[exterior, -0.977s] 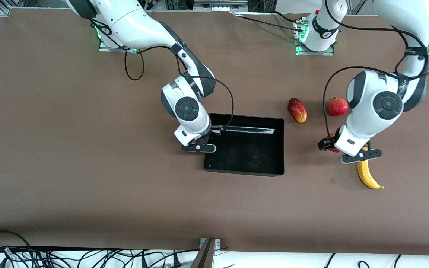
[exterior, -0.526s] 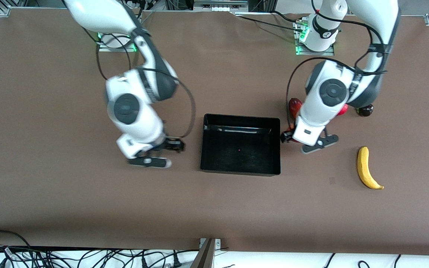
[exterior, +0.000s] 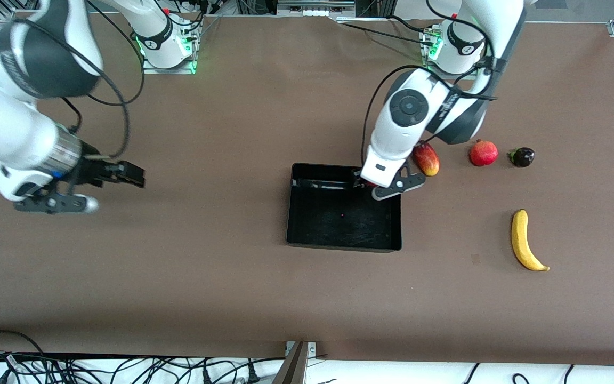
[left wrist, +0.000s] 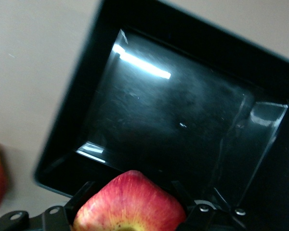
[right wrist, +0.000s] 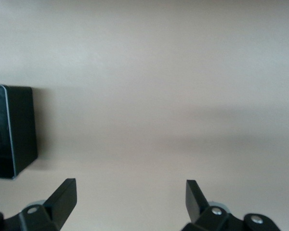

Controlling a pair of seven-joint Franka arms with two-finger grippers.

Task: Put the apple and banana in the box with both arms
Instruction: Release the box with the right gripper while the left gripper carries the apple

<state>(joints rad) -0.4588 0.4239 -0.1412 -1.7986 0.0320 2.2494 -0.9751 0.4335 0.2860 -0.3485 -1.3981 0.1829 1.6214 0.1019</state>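
Note:
My left gripper (exterior: 366,184) is shut on the small red apple (left wrist: 130,202) and holds it over the corner of the black box (exterior: 344,242) that lies closest to the mango. In the left wrist view the box (left wrist: 67,125) is under the apple, between my left gripper's (left wrist: 132,188) fingers. In the front view the gripper hides most of the apple. The yellow banana (exterior: 524,241) lies on the table toward the left arm's end, nearer to the front camera than the other fruits. My right gripper (exterior: 134,175) is open and empty over bare table toward the right arm's end; it also shows in the right wrist view (right wrist: 130,186).
A red-yellow mango (exterior: 427,159), a red pomegranate (exterior: 484,153) and a small dark fruit (exterior: 522,157) lie in a row toward the left arm's end, farther from the front camera than the banana. The right wrist view shows one end of the box (right wrist: 19,130).
My left gripper has carried the apple from beside the banana to over the box's corner. My right arm has swung away from the box toward its own end of the table.

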